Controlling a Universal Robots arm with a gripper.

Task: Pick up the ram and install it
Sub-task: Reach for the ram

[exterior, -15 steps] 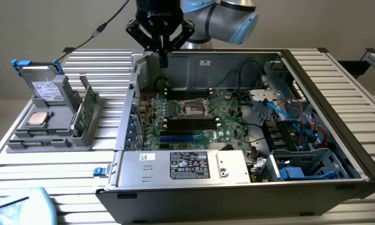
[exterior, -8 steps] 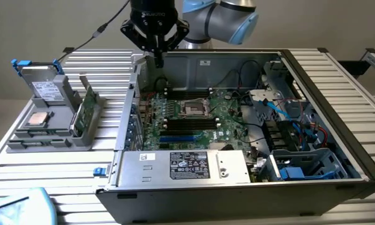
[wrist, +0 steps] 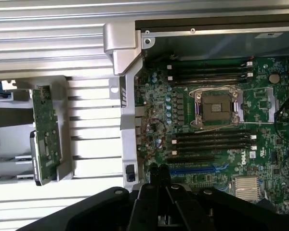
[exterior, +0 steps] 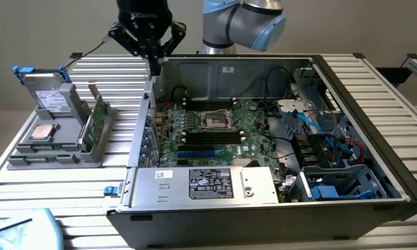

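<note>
Off to the exterior view's left of the gripper, and lower down, a grey moulded holder (exterior: 56, 156) sits on a ribbed aluminium table (exterior: 111, 67). It carries a silver hard drive in a blue-tabbed caddy (exterior: 45, 96) and a square silver processor chip (exterior: 41, 133). On the holder's side closest to the gripper is a green expansion card standing on its long edge, and in the holder's front slots is the ram. It is well apart from the fingers.

A grey robot arm with pale blue joint caps (exterior: 243, 21) reaches in from behind. Its black gripper (exterior: 154, 65) (wrist: 159, 171) hangs straight down over the far left corner of an open black and grey computer case (exterior: 396, 172). The fingers are pressed together and hold nothing.

Below the gripper, the case's upright metal side wall (exterior: 142, 130) (wrist: 127, 120) stands between the holder and the interior.

To the gripper's right in the exterior view, a green motherboard (exterior: 222, 130) (wrist: 207, 159) lies flat inside the case. It has a square processor socket (exterior: 216, 121) (wrist: 216, 108) flanked by long black memory slots (exterior: 208, 138) (wrist: 212, 142). Nearer the exterior camera is a silver labelled power supply box (exterior: 208, 185), and further right are blue and black cables (exterior: 320, 125).
</note>
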